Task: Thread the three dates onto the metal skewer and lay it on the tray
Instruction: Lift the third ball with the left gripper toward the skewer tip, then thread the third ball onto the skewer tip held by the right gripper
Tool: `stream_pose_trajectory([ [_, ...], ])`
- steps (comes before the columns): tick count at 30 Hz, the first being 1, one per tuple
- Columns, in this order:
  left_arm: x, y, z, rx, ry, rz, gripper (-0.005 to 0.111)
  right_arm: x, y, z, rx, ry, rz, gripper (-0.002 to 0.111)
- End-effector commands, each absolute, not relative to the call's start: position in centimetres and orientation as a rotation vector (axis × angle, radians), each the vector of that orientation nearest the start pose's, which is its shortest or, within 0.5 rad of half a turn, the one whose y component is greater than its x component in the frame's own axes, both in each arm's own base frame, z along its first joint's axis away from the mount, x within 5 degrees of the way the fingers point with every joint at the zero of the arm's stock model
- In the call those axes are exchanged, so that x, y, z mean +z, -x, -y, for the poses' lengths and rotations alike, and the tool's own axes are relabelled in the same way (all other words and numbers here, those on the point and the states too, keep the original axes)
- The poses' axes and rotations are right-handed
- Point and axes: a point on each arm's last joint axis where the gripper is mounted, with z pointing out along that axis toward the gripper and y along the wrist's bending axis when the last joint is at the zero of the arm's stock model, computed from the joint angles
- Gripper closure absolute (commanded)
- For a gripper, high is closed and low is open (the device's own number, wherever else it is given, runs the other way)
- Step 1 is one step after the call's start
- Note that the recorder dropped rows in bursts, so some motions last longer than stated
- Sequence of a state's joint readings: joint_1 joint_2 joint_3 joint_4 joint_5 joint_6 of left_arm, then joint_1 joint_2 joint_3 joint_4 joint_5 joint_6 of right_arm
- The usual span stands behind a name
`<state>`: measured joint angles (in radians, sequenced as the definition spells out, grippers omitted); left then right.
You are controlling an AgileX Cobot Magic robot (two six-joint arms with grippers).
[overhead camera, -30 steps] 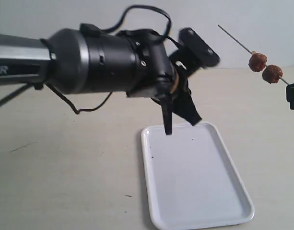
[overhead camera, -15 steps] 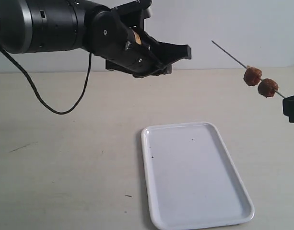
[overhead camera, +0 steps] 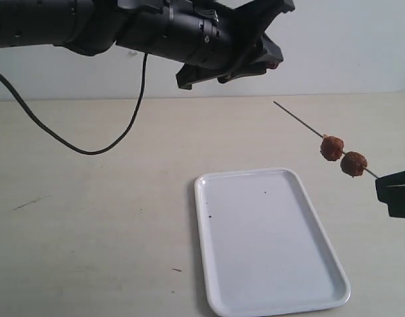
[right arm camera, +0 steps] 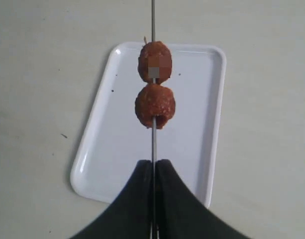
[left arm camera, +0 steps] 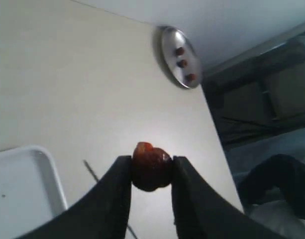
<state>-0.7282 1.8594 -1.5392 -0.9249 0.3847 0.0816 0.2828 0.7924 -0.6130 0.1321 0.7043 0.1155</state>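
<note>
Pinching third date [left arm camera: 151, 168] in left gripper [left arm camera: 151, 175], clamping skewer [overhead camera: 298, 121], pointing ten o'clock, in right gripper [right arm camera: 153, 167]; best lining date's centre on its point, pushing straight.

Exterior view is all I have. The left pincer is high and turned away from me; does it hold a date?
Observer: Yes. The left wrist view shows the left pincer shut on the third date, pinched between both fingers.
Operator: Is the skewer gripped well?
Observer: The right pincer is shut on the metal skewer; two dates sit threaded just beyond it.
Operator: Anything outside my frame?
Observer: A round metal dish on the table, holding three reddish pieces.
</note>
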Motion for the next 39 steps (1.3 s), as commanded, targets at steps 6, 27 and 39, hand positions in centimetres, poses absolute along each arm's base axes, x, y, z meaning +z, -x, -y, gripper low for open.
stream_pose_trajectory([
  [6, 32.2, -31.1, 31.3, -1.311, -0.13, -2.188, 0.079, 29.7, -12.8, -4.5, 0.351, 0.154, -2.265, 0.108],
  [27, 31.0, -33.6, 30.1, -1.335, 0.091, -2.182, 0.079, 30.4, -12.1, -4.7, 0.391, 0.2, -2.175, 0.108],
  [39, 30.8, -33.6, 30.2, -1.38, 0.111, -2.2, 0.079, 30.6, -12.3, -4.6, 0.371, 0.208, -2.14, 0.108],
])
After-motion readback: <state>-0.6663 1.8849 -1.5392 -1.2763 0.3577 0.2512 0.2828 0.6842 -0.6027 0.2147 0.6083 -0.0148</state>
